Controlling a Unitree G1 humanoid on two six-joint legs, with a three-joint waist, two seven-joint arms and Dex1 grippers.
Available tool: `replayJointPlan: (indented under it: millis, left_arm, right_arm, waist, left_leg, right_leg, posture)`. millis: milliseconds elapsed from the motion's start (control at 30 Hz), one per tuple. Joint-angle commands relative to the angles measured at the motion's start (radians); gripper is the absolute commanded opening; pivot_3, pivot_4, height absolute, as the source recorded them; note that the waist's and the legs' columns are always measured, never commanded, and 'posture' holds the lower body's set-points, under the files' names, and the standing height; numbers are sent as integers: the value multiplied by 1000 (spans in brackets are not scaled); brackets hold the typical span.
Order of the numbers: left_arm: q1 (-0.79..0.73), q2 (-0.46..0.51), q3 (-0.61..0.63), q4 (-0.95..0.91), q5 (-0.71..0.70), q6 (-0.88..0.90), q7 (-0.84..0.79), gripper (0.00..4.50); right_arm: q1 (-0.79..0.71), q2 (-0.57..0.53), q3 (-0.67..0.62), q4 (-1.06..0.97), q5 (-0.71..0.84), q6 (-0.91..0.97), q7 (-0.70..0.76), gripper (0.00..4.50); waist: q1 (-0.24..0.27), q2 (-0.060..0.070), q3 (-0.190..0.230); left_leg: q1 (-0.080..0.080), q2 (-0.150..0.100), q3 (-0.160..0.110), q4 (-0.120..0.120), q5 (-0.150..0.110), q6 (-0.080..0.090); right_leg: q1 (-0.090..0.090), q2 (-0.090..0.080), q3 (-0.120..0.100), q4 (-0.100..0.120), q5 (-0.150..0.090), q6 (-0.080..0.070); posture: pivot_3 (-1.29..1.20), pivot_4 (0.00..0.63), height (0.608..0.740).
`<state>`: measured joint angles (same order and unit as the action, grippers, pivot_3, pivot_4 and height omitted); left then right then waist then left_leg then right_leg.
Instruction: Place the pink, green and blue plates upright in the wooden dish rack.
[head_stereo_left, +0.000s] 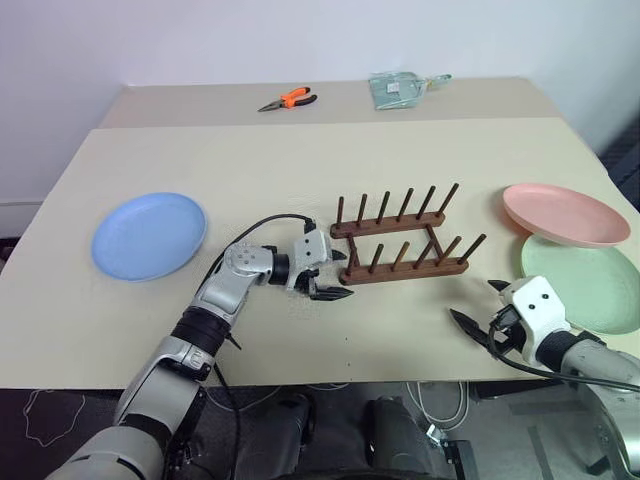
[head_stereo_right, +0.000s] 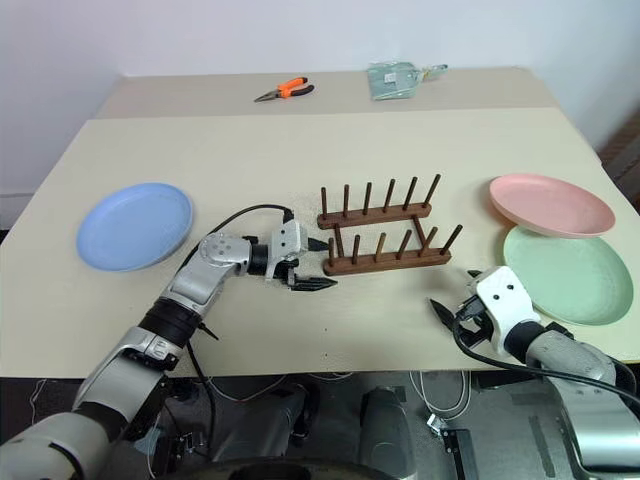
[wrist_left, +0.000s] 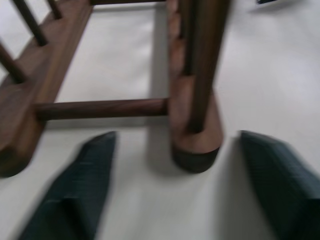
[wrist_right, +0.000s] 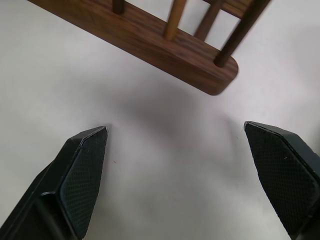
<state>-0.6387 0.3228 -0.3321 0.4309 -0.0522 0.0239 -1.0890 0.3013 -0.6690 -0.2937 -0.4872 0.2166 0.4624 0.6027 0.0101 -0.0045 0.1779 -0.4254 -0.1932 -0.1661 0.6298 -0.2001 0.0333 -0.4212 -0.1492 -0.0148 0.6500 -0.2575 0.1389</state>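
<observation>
Plates lay flat on the counter (head_stereo_left: 300, 160), none of them in the wooden dish rack (head_stereo_left: 400, 240) yet. We saw the rack standing near the middle of the counter, with two dark brown rails and a row of pegs sticking up from each one. No plate sat between the pegs.

We saw the blue plate (head_stereo_left: 149, 235) far off on our left side, well apart from the rack. The pink plate (head_stereo_left: 565, 213) was on our right side, and the green plate (head_stereo_left: 583, 284) lay just in front of it. The pink plate's near edge sat over the green plate's far edge.

Our left tool (head_stereo_left: 330, 291) was low over the counter, just beside the left end of the rack's near rail. Its two black fingers (wrist_left: 80, 190) were spread wide apart and held nothing. The end of the rail showed between them.

Our right tool (head_stereo_left: 474, 332) was near the front edge of the counter, a little in front of the rack's right end. Its fingers (wrist_right: 82, 175) were wide apart too, with only bare counter between them.

At the back of the counter we saw orange pliers (head_stereo_left: 288, 100) and a small clear bag (head_stereo_left: 398, 90).
</observation>
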Motion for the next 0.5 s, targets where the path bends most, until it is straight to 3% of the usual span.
replayJointPlan:
  millis: [33,67,167,300,500]
  left_arm:
    - [58,80,14,-63,30,61,3,4284]
    - [84,107,22,-103,12,94,-12,4284]
    - [158,158,46,-250,-74,206,-61,3355]
    - [217,150,49,-421,-161,386,-42,1408]
    - [241,55,1,-503,-141,471,82,1362]
  right_arm:
    - [15,6,-23,-45,14,-22,7,3934]
    - [16,9,-19,-47,20,-22,9,3644]
    - [0,12,6,-34,8,-19,-1,2138]
    - [-50,15,60,19,-20,-21,-10,106]
    - [-150,34,132,104,-80,-19,-64,39]
  waist:
    - [-1,0,0]
    - [-4,1,0]
    - [-11,2,-1]
    - [-4,3,-2]
    - [6,2,-1]
  left_leg:
    - [0,0,0,-1,0,0]
    - [0,0,0,-1,0,0]
    - [0,0,0,-2,0,0]
    - [0,0,0,0,-1,-2]
    - [0,-1,0,0,-1,-1]
  right_leg:
    - [0,0,0,0,0,0]
    - [-1,0,0,0,0,0]
    - [-1,1,1,0,0,0]
    - [0,1,1,0,0,-1]
    - [1,0,1,-1,0,0]
  posture:
    - [0,150,719]
    - [0,150,719]
    - [0,150,719]
    - [0,150,719]
    - [0,150,719]
